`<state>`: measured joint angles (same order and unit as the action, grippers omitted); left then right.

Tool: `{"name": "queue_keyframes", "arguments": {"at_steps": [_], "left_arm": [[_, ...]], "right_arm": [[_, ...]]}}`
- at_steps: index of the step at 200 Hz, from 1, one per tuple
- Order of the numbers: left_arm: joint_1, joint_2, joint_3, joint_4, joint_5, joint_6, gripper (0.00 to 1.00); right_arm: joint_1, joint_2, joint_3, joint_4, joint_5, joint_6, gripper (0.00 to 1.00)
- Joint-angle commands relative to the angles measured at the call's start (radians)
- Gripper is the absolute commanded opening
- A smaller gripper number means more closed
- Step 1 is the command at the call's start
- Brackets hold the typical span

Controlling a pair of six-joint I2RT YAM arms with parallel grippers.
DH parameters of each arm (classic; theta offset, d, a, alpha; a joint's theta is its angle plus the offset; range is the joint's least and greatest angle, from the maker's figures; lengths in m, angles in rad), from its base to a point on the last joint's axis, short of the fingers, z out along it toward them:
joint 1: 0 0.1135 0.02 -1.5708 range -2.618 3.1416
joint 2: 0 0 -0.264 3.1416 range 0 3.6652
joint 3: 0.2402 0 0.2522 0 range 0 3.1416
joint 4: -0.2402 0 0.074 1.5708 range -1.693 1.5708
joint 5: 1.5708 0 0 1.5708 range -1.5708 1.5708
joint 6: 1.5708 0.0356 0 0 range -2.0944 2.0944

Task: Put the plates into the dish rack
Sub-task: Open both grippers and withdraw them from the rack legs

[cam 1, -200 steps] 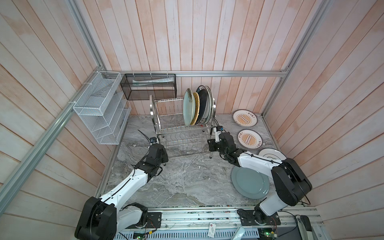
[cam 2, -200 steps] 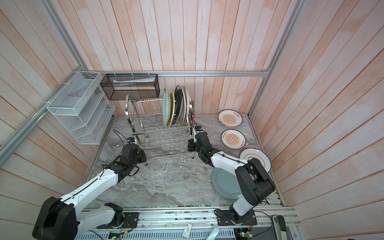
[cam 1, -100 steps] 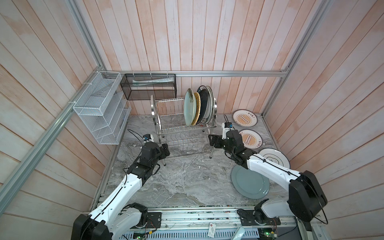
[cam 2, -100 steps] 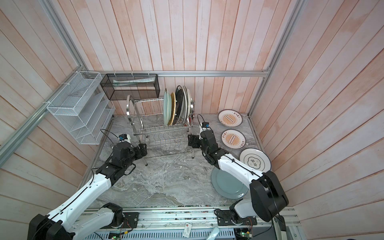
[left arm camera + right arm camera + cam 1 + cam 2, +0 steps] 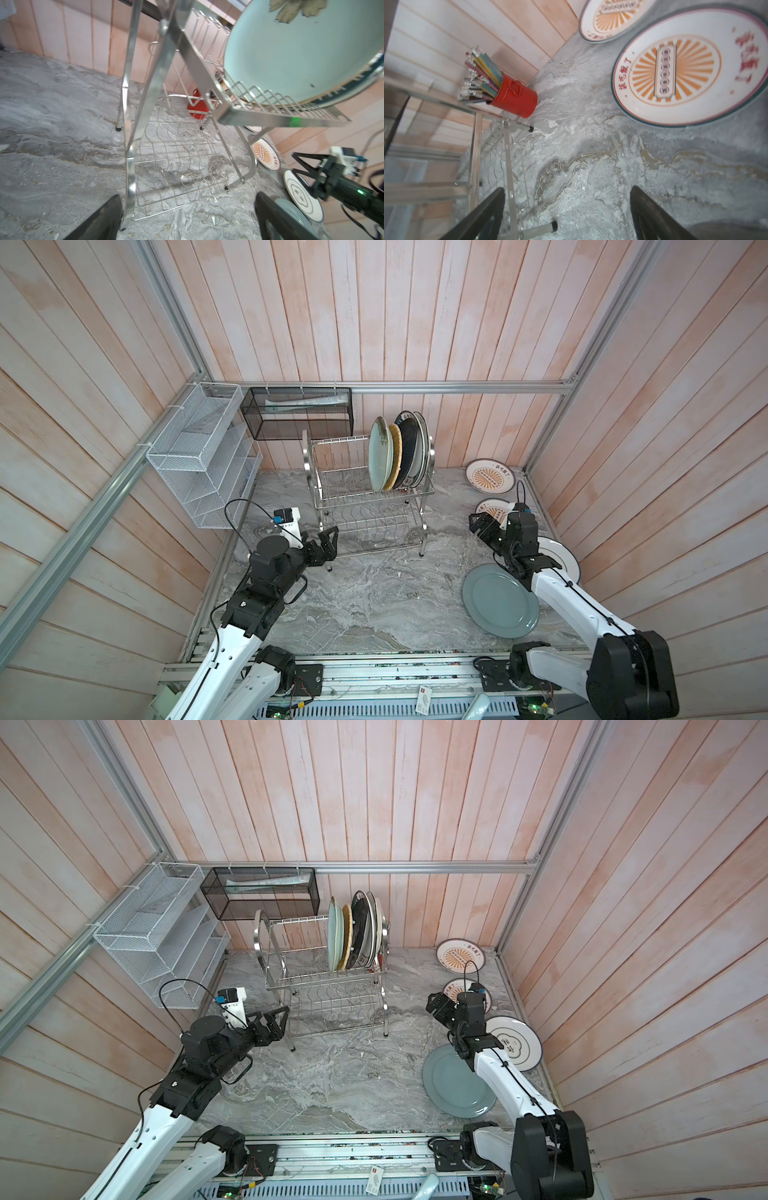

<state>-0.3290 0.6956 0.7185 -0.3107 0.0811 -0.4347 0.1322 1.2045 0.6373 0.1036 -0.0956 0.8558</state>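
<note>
Now both of our hands are empty. Our left hand [image 5: 326, 547] is spread wide right beside the front leg [image 5: 129, 166] of the dish rack [image 5: 370, 526]. We cannot see it touch anything, and maybe it waits there to stop the rack from sliding. Our right hand [image 5: 478, 524] is spread wide too, low over the tabletop [image 5: 374, 593]. We think that is so a plate's rim can slip in. Some plates stand on edge at 1 end of the top shelf, with the mint plate [image 5: 380, 456] in front. The prongs [image 5: 340, 448] keep them from tipping. 4 plates lie flat near our right arm: 2 sunburst plates [image 5: 490, 476] [image 5: 494, 506], a white plate [image 5: 559, 558] and a grey-blue plate [image 5: 498, 605]. The lower shelf is bare.
</note>
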Motion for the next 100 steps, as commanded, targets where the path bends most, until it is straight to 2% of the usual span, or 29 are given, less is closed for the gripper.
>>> {"name": "queue_keyframes", "arguments": {"at_steps": [1, 21, 46, 100], "left_arm": [[0.005, -0.015, 0.019, 0.01, 0.119, 0.07, 1.0], [0.005, -0.033, 0.009, 0.006, 0.165, 0.094, 1.0], [0.005, -0.067, -0.01, 0.001, 0.212, 0.115, 1.0], [0.004, -0.106, -0.057, 0.04, 0.269, 0.105, 1.0]], "right_arm": [[-0.037, 0.064, -0.038, 0.153, -0.101, 0.265, 0.92], [-0.064, 0.107, -0.081, 0.251, -0.076, 0.392, 0.89], [-0.1, 0.133, -0.136, 0.329, -0.003, 0.479, 0.85], [-0.215, 0.267, -0.157, 0.472, -0.045, 0.529, 0.79]]}}
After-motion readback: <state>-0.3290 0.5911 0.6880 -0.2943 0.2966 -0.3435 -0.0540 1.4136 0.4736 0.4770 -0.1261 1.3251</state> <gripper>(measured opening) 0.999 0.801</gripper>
